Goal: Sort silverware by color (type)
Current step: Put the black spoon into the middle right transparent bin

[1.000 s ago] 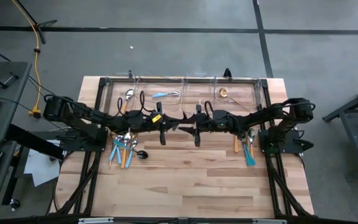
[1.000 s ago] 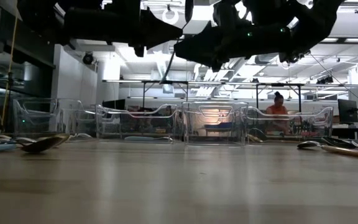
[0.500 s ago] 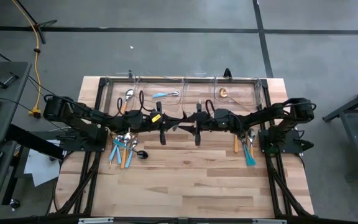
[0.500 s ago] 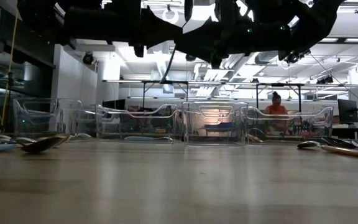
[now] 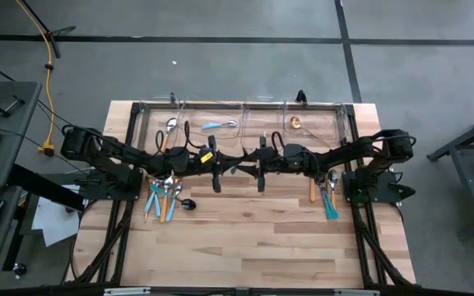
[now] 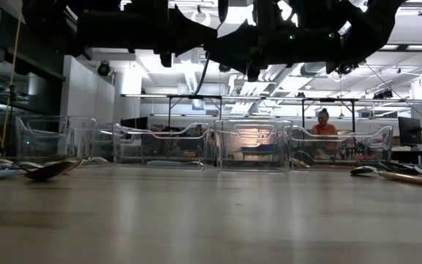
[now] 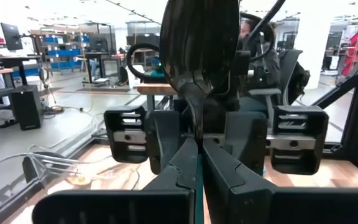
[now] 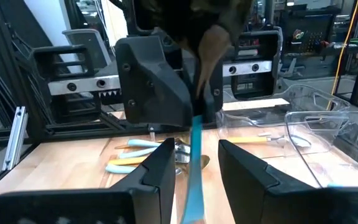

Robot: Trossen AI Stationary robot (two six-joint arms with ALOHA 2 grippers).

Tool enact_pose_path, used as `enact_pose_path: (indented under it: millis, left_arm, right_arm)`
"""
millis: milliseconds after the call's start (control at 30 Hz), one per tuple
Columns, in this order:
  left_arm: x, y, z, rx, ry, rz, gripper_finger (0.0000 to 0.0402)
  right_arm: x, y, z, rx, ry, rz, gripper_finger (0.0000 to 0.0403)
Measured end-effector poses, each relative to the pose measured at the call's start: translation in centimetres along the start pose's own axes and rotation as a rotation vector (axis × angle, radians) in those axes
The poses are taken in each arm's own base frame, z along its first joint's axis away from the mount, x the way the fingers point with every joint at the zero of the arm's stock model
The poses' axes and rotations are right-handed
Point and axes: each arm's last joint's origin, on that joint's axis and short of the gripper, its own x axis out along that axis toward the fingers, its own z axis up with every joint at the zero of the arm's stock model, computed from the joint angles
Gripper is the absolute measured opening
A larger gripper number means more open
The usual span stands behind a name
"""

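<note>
The left jaws pinch a black spoon by its blue handle, bowl standing beyond them; the right jaws, open, straddle that handle's free end; light, stiff, slick, it is best gripped mid-handle.

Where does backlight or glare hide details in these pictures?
Low view: the arms are black shapes against bright ceiling lamps, and the clear bins catch reflections. Left wrist view: the black spoon, held in the left gripper, is dark against the bright room. High view: even light on the table.
</note>
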Motion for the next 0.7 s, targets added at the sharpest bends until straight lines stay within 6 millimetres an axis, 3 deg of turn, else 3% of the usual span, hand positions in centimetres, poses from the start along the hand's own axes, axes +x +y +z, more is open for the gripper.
enact_pose_path:
  millis: [100,267,700]
  left_arm:
    - [0.00,0.00,0.01,0.000,-0.001,0.000,0.0000]
    - [0.00,0.01,-0.01,0.000,0.001,0.004,0.0005]
    - [-0.01,0.01,-0.04,-0.007,0.006,0.004,0.0032]
  right_arm:
    - [-0.01,-0.01,-0.16,0.000,0.016,-0.001,0.0087]
    - [-0.01,-0.01,-0.15,0.000,0.014,-0.003,0.0013]
    - [-0.01,-0.02,-0.19,0.000,0.020,-0.003,0.0004]
